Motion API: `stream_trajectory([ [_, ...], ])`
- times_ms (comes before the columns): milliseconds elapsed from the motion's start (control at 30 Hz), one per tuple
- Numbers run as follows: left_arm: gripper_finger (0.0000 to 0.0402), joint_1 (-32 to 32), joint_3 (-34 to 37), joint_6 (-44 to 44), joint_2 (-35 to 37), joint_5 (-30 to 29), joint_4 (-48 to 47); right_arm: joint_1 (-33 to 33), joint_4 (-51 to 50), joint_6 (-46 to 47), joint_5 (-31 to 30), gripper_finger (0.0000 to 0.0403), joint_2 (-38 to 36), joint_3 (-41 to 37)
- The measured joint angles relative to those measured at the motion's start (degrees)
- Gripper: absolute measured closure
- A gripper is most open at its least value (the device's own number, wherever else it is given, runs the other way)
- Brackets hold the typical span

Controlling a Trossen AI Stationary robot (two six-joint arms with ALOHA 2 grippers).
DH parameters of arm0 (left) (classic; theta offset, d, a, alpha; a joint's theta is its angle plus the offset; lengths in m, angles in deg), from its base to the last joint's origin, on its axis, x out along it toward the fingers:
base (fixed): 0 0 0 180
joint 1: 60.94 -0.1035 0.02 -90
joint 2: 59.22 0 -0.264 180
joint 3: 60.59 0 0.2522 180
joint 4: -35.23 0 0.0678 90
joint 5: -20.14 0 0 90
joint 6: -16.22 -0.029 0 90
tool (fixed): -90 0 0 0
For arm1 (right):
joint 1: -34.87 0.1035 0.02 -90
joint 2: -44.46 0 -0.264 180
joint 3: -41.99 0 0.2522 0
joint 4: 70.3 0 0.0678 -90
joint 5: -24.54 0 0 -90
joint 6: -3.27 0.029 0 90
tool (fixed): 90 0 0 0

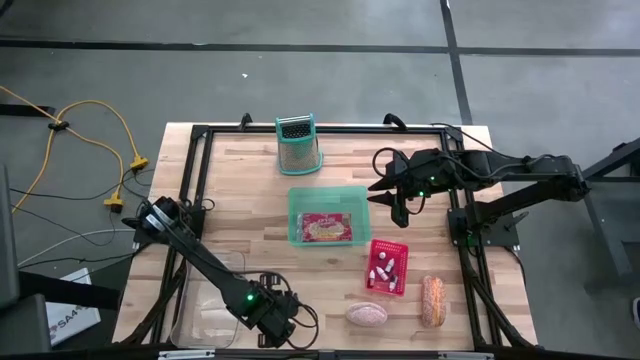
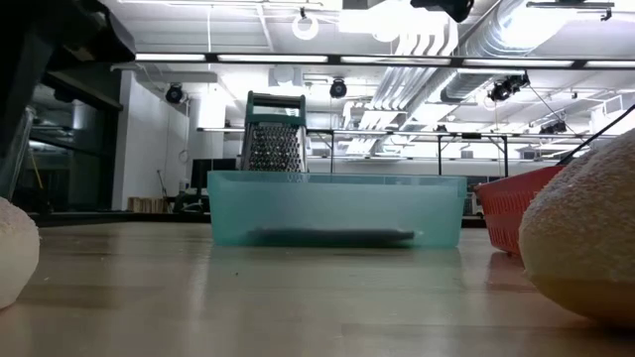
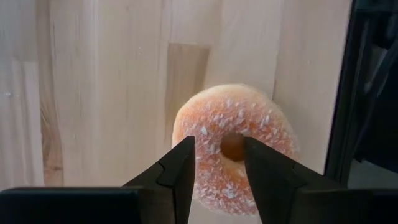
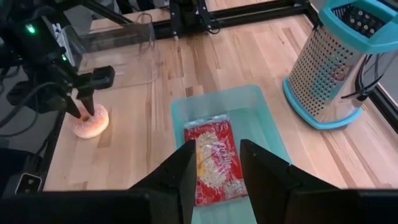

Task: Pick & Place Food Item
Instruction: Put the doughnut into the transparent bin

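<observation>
A sugared ring donut (image 3: pixel 214 118) lies flat on the wooden table near its near edge, also seen in the right wrist view (image 4: pixel 92 124). My left gripper (image 3: pixel 217 146) hangs right over it, open and pointing down. One fingertip is over the ring and the other is beside the hole. In the high view my left gripper (image 1: pixel 272 325) hides the donut. My right gripper (image 1: pixel 392 200) is open and holds nothing. It hovers by the right side of a teal bin (image 1: pixel 293 215), in which a red food packet (image 4: pixel 214 158) lies flat. My left gripper stands over the donut from above with its fingers (image 3: pixel 181 168) down at the ring beside the hole (image 3: pixel 233 147). I cannot tell whether they touch it. The donut lies flat on the table.
A teal-framed grater (image 1: pixel 298 143) stands at the far edge. A red basket (image 1: pixel 388 267) of small items, a pinkish lump (image 1: pixel 367 315) and a bread roll (image 1: pixel 432 300) sit near right. A clear tub (image 1: pixel 205 310) is near left. A black frame rail (image 3: pixel 364 93) runs beside the donut.
</observation>
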Motion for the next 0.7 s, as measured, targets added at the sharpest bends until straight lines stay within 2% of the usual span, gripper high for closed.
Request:
stream_trajectory([
  [700,0.0271,0.0,0.0,-0.7,-1.8,0.0,-0.1,0.0,0.6,0.0,0.0,0.0291,0.0,0.0],
])
